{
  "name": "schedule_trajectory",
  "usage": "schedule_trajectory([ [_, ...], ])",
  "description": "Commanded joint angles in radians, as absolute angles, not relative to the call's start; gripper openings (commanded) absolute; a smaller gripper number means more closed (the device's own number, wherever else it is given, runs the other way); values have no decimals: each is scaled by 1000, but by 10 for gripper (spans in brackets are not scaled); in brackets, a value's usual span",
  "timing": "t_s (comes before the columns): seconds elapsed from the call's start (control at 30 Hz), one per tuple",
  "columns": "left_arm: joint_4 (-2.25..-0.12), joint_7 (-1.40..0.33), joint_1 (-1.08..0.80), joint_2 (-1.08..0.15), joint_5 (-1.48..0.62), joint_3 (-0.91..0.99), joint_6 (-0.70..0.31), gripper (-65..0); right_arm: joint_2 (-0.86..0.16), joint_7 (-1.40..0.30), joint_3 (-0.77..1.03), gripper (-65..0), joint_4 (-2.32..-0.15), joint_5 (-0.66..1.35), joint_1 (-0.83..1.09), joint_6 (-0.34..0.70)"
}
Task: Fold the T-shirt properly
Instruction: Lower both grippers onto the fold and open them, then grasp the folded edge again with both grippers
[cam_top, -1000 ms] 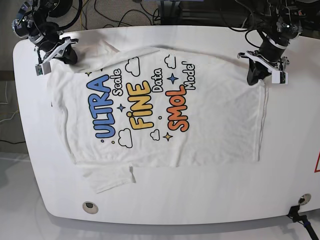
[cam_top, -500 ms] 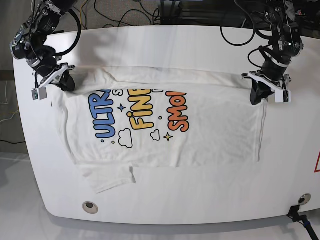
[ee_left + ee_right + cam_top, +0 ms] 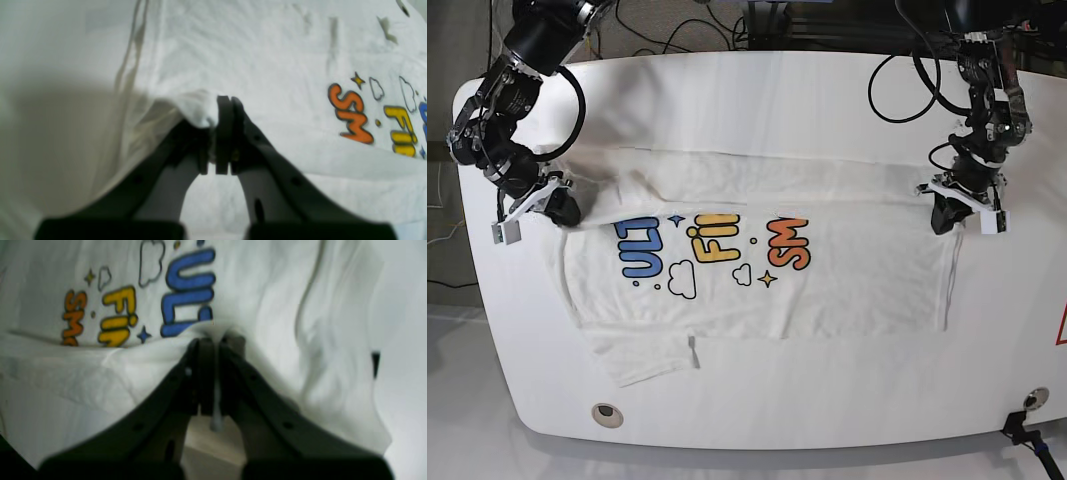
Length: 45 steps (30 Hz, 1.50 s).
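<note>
Pinching T-shirt (image 3: 757, 290) cloth with both: left gripper (image 3: 223, 110) clamped fully shut on a bunched white fold, right gripper (image 3: 216, 340) likewise closed on a thin ridge of fabric just past the blue lettering. Carrying the far edge of the shirt as a folded band over the print, half covering the letters; rest of shirt lying flat mid-table (image 3: 827, 90).

Risking:
- slipping out of one pinch, given the thin bite on the right side, letting that corner drop and skewing the fold line
- dragging the lower layer along, bunching the body instead of laying over it
- pulling unevenly, leaving the band sagging between the grips

Leaving the near sleeve (image 3: 642, 360) sticking out past the side edge, untucked. Keeping plenty of bare table beyond the shirt's near edge; right-gripper side sitting close to the table rim, left-gripper side having more room.
</note>
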<state>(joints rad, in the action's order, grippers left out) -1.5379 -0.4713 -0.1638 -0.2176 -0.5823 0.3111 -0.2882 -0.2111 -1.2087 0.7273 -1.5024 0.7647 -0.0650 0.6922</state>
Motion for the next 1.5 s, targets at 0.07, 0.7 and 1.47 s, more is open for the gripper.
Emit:
schedule_trajectory([
  [0.07,-1506,-446,-119,-231,-591,317,-288,-650,-229,-1185,730,-650,-1518,788,-101,698],
  [0.7,-1481,-582,-5,-269,-489,306,-286,-215,-321,-1148,730,-107,-1372,788,-127,698],
  [1.47,-1682,-165,-305,-286,-216,306,-286,-310,-283,-849,667,-116,-1676,251,131,698],
])
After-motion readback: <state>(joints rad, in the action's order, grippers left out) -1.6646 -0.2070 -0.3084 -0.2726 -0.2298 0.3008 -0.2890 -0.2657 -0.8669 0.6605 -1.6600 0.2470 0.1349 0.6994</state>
